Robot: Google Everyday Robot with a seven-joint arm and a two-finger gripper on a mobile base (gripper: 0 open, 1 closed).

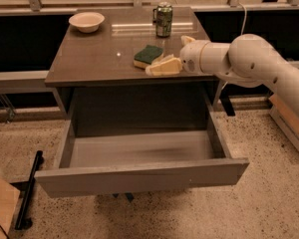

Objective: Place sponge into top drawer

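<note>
The sponge (148, 54), dark green over pale yellow, lies on the cabinet top (94, 59) near its front right. My gripper (162, 66), cream-coloured on a white arm reaching in from the right, sits low over the top, right beside the sponge's front right corner; I cannot tell if it touches it. The top drawer (139, 177) is pulled wide out below the cabinet top, and its lighter grey inside holds nothing.
A green drink can (164, 19) stands behind the sponge. A pale bowl (86, 21) sits at the top's back left. A black bar (30, 189) and a cardboard box (0, 208) lie on the floor at left, and another box (289, 123) at right.
</note>
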